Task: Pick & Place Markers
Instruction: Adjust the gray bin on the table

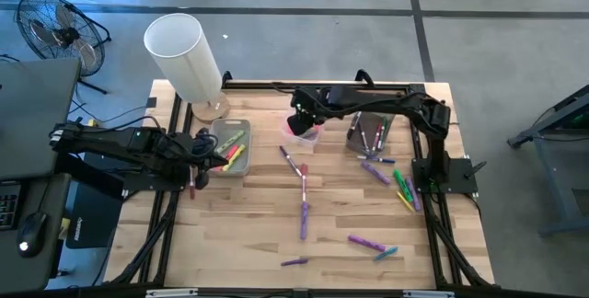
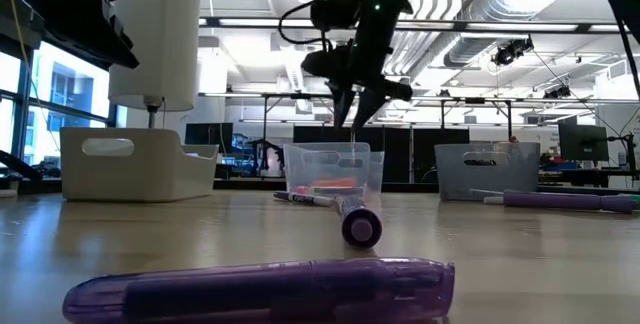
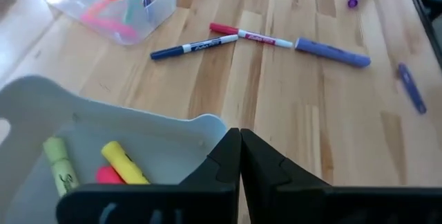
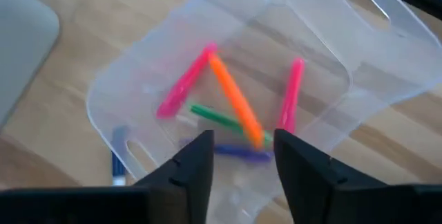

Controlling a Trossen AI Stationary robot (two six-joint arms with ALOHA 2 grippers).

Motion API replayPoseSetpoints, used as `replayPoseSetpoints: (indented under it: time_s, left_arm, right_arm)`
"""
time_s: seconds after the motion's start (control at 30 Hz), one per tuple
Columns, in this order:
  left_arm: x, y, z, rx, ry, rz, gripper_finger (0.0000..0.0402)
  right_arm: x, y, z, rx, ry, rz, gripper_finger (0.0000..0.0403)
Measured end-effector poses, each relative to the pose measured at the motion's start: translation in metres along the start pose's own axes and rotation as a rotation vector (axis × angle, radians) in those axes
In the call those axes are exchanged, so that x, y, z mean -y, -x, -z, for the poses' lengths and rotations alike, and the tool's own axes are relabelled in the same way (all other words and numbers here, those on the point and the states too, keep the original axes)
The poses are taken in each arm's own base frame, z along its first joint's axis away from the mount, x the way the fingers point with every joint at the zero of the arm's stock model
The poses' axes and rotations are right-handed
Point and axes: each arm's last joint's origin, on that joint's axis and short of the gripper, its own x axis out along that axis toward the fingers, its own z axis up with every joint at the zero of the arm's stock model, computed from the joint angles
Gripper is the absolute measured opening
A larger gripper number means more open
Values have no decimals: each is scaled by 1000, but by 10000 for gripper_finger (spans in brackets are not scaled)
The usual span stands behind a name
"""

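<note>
Markers lie scattered on the wooden table, among them a purple one and a purple one close to the low camera. A clear bin holds pink, orange, green and purple markers. My right gripper hangs open above this bin, fingers pointing down, touching nothing. My left gripper is shut and empty at the table's left, over the edge of a white bin that holds yellow, green and pink markers.
A grey bin with markers stands right of the clear one. A white lamp stands at the far left of the table. Blue, red and purple markers lie mid-table, and more markers lie near the right arm's base.
</note>
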Motion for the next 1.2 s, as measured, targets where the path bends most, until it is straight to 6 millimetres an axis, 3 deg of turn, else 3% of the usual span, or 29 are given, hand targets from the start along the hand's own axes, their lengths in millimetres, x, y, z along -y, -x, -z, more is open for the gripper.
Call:
replayPoseSetpoints:
  time_s: [0.1, 0.23, 0.43, 0.57, 0.87, 1.0, 1.2]
  left_arm:
    - [1, 0, 0, -4, 50, 24, 24]
    - [2, -3, -1, -19, 178, 33, 81]
    - [1, -13, -6, 30, 309, -107, 161]
    - [7, -28, -13, 34, 480, -97, 168]
    - [47, -88, -13, -364, 891, -265, 165]
    - [78, -105, -13, -452, 892, -299, 165]
    - [112, -102, -25, -411, 838, -343, 165]
  right_arm:
    - [0, 15, 4, -10, 24, -11, 163]
    - [-5, 34, 18, -37, 94, -7, 167]
    - [-15, 72, 46, -39, 198, 17, 153]
    - [-19, 92, 77, -6, 322, 91, 146]
    - [7, 106, 163, 38, 284, 26, 137]
    - [25, 112, 192, 65, 247, -80, 137]
    - [50, 116, 213, 89, 211, -214, 137]
